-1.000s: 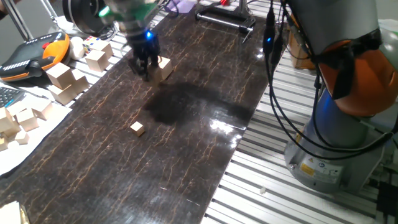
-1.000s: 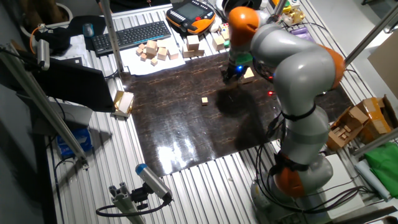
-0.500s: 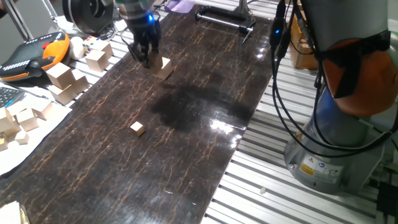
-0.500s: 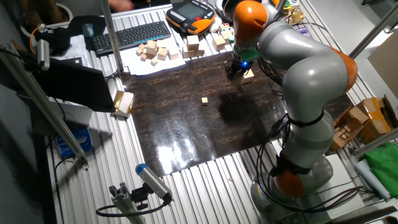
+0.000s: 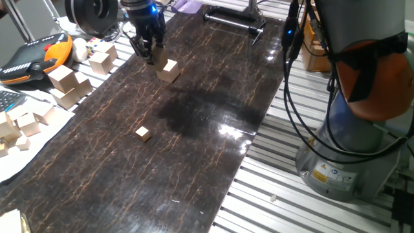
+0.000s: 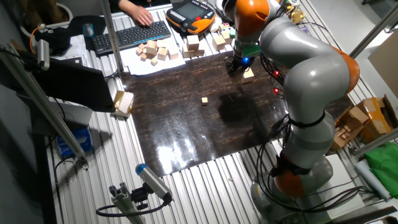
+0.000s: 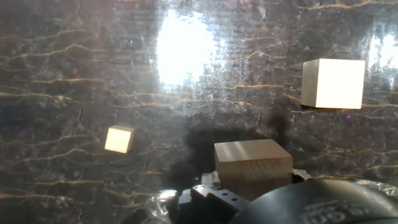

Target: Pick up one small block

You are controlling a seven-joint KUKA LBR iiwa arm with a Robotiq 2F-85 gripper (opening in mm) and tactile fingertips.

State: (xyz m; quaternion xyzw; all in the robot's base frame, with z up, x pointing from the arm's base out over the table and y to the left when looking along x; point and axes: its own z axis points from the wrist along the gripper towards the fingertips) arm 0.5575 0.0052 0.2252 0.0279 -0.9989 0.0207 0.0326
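Wooden and reddish-tan, the small block (image 7: 253,163) sits pinched at the bottom of the hand view, right at the gripper (image 5: 149,53), raised above the table. We judge the pincer closed on it, narrowed to the cube's width; in one fixed view the block shows at the tips of the dark fingers. So the pick looks essentially done: the block is grasped and off the surface, and we judge that only carrying it clear and keeping the hold is left.

Below it, on the dark marbled tabletop (image 5: 194,149), a larger pale cube (image 5: 169,69) rests just beside the gripper, and a tiny pale cube (image 5: 143,133) lies well apart, nearer the middle. The surface is glossy, veined in gold, and throws back bright glare from overhead lights.

Around the mat we see ribbed metal decking, a heap of spare wooden blocks (image 6: 155,51) on white paper, a keyboard (image 6: 131,35) with a person's hand (image 6: 135,10) on it, an orange-edged teach pendant (image 6: 191,14), and the robot's grey and orange arm (image 6: 305,81).
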